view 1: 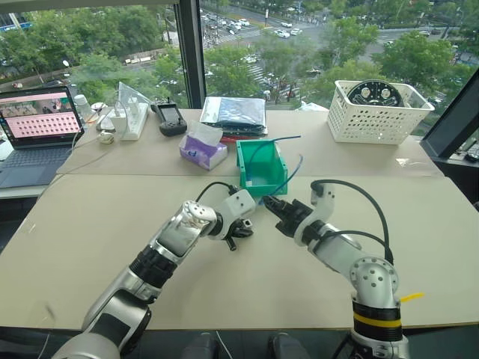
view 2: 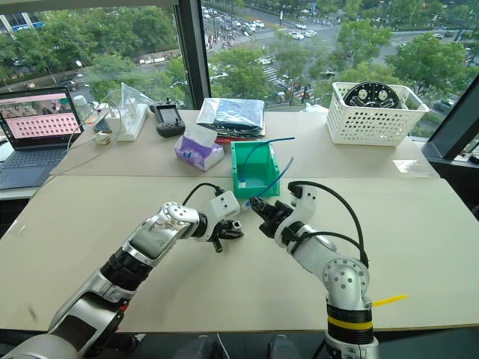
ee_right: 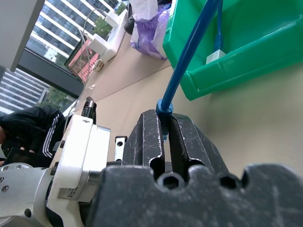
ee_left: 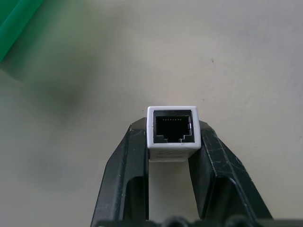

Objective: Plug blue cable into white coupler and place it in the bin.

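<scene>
Blue cable (ee_right: 189, 52): thin and light blue; one end pinched between the right gripper's (ee_right: 164, 124) closed black fingers, from there it rises in a loose curve past the front right of the bin to a free end in the air; a separate blue cable arcs above the bin's back wall.
White coupler (ee_left: 172, 132): tiny white block, dark socket empty and facing outward, clamped between the left gripper's (ee_left: 171, 142) fingers, above the table, just short of the bin's front.
Bin (view 1: 260, 166): bright green, upright, mid-table at the seam between the two tabletops, lowered lip toward the robot.
</scene>
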Available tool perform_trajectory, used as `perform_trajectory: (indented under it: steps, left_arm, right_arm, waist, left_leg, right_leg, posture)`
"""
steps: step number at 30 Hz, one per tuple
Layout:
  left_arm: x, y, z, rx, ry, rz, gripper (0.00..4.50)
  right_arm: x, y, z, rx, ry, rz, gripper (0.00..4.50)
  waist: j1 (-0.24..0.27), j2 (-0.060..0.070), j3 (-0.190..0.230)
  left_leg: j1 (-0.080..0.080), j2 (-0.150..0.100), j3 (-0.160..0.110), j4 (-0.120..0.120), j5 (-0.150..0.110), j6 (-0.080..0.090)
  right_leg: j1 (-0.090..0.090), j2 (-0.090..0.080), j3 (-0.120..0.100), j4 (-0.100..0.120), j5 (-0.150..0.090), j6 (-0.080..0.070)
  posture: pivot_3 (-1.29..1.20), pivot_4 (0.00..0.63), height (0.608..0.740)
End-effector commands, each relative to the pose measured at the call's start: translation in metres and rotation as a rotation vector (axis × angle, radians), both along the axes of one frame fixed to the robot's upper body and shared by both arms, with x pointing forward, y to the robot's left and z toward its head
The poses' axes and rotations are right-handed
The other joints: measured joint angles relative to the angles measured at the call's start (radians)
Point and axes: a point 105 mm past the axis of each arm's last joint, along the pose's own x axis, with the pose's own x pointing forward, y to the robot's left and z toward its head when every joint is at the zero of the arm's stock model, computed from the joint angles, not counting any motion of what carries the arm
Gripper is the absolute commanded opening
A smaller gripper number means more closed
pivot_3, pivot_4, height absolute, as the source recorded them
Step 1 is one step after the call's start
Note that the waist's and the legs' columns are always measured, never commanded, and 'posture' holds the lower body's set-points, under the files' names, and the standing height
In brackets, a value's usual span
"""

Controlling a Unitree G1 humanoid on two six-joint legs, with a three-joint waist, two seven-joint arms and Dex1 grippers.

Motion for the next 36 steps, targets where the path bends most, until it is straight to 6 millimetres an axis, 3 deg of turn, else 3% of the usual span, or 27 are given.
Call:
perform_trajectory:
  steps: [1,25,36]
  left_arm:
    - [0.000,-0.001,-0.009,0.039,0.022,0.010,0.67]
    - [-0.005,-0.010,0.002,-0.030,0.096,0.030,0.67]
    - [-0.009,-0.014,0.010,-0.075,0.142,0.055,0.67]
  right_arm:
    - [-0.004,0.004,0.006,-0.003,-0.035,-0.001,0.00]
    - [-0.007,0.022,-0.020,-0.099,0.005,0.047,0.00]
    - [-0.007,0.022,-0.028,-0.278,-0.044,0.076,0.00]
  waist:
    - [0.000,0.000,0.000]
    - [0.000,0.000,0.000]
    - [-0.003,0.000,0.000]
  left_leg:
    - [0.000,0.000,0.000,0.000,0.000,0.000]
    - [0.000,0.000,0.000,0.000,0.000,0.000]
    - [0.000,0.000,0.000,0.000,0.000,0.000]
  right_leg:
    - [0.000,0.000,0.000,0.000,0.000,0.000]
    - [-0.001,0.000,0.000,0.000,0.001,-0.001]
    - [-0.001,0.000,0.000,0.000,0.001,-0.001]
  posture:
    - [0.00,0.150,0.740]
    - [0.00,0.150,0.740]
    - [0.00,0.150,0.740]
